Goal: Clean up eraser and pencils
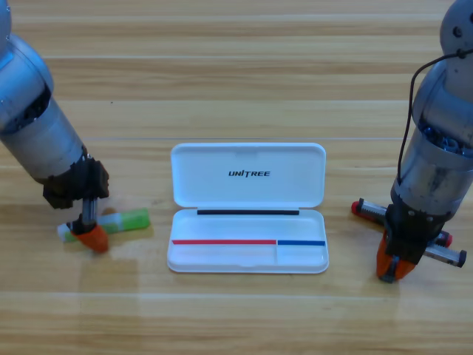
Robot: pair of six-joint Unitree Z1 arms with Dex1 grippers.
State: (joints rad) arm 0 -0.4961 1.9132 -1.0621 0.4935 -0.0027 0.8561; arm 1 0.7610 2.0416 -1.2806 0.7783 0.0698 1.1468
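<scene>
One lime-green pen (122, 222), one red pen, one open white UNITREE case (248, 207), two arms with orange-jawed grippers.

a wooden table (236, 66) seen from above, filling the whole view.

its light brown planks are running left to right, with fine grain and thin darker seams showing between them. soft, even light is falling across the surface, and a faint pale sheen is showing on the wood toward the lower left.
</scene>
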